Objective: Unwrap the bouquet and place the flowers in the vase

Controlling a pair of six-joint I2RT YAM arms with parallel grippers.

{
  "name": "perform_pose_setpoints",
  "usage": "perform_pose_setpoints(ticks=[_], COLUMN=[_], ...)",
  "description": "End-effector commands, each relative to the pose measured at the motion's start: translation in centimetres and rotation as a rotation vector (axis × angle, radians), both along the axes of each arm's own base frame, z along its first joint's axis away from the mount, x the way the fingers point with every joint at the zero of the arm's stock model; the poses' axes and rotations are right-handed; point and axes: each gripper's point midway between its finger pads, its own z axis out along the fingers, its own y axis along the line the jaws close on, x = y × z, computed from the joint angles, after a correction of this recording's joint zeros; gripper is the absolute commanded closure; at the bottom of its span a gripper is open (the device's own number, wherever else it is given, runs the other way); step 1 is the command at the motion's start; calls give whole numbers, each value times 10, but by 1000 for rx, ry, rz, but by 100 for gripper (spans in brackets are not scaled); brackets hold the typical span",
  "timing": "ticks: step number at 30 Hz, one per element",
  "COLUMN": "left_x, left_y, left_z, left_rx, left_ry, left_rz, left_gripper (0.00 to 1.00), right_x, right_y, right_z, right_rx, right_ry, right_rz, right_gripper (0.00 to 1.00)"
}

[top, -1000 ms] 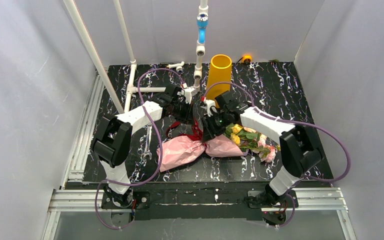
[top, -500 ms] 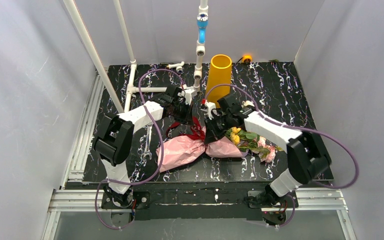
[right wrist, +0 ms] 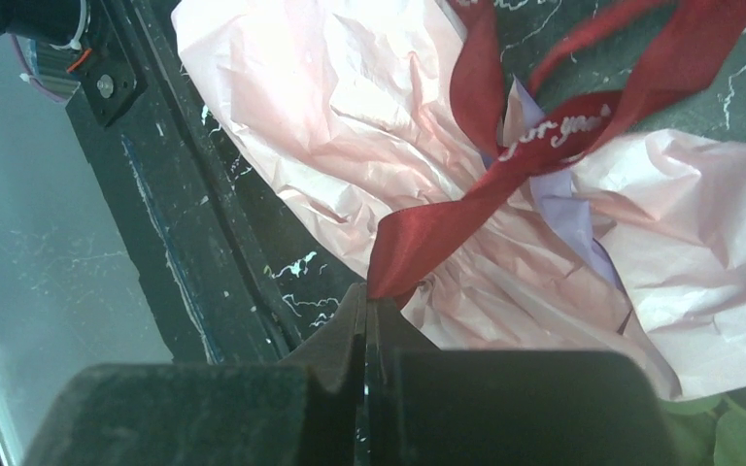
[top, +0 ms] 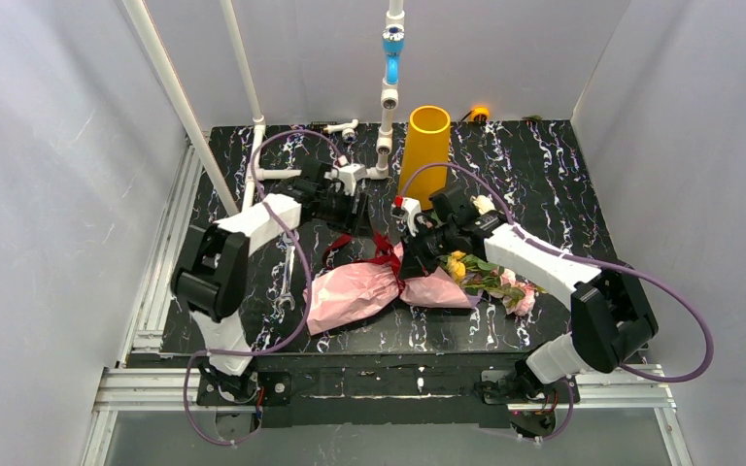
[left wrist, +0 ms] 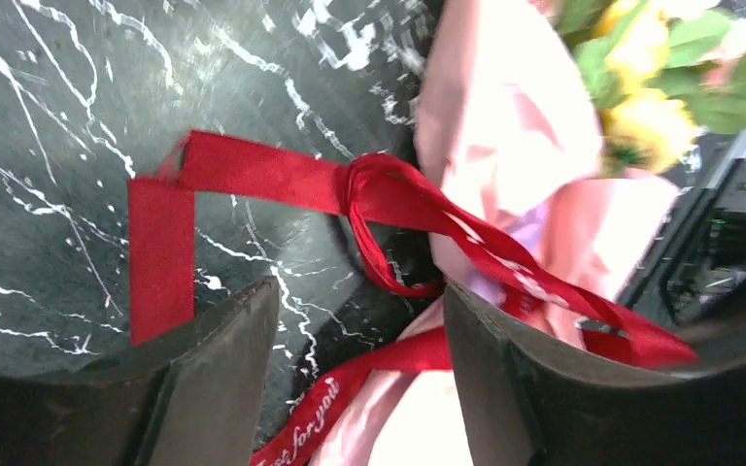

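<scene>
The bouquet (top: 355,291) lies on the black marbled table, its pink crinkled paper to the left and the flowers (top: 493,277) sticking out to the right. A dark red ribbon (top: 383,254) is tied round its middle. My right gripper (right wrist: 369,296) is shut on one tail of that ribbon (right wrist: 427,233), just above the paper (right wrist: 321,116). My left gripper (left wrist: 359,311) is open, hovering over the knot (left wrist: 369,184); a printed tail runs loose between its fingers (left wrist: 214,379). The mustard-yellow vase (top: 425,146) stands upright behind both grippers.
A white pipe with a blue section (top: 389,58) rises just left of the vase. More white pipes (top: 253,165) run along the back left. A small metal tool (top: 287,282) lies left of the paper. An orange light (top: 480,113) glows at the back.
My left gripper let go of the ribbon, opened and drew back a little. My right gripper closed on a ribbon tail and its arm swung out to the right.
</scene>
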Motion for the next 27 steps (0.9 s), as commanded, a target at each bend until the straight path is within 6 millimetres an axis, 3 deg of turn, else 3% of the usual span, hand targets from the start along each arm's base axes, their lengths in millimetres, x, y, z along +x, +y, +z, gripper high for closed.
perform_pose_setpoints(ticks=[1,6,14,21,27], left_x=[-17,-37,-80,-79,-70], left_y=[-9,-9,-40,-60,-85], left_z=[87,105,85,51,52], left_rx=[-231,-272,-249,-188,-208], left_ry=[-241,-447,-764,-883,-897], left_rz=[-163,-329,-744,-892,-869], left_gripper=[37,36,38,44,55], right_x=[4,5,0,-4,-8], right_y=[6,6,3,0,0], right_z=[16,19,25,23,27], right_rx=[87,116,143,142,156], right_ry=[-125,-200,-264,-269,-273], right_rz=[55,89,131,140,146], right_gripper=[99,99,99,99,99])
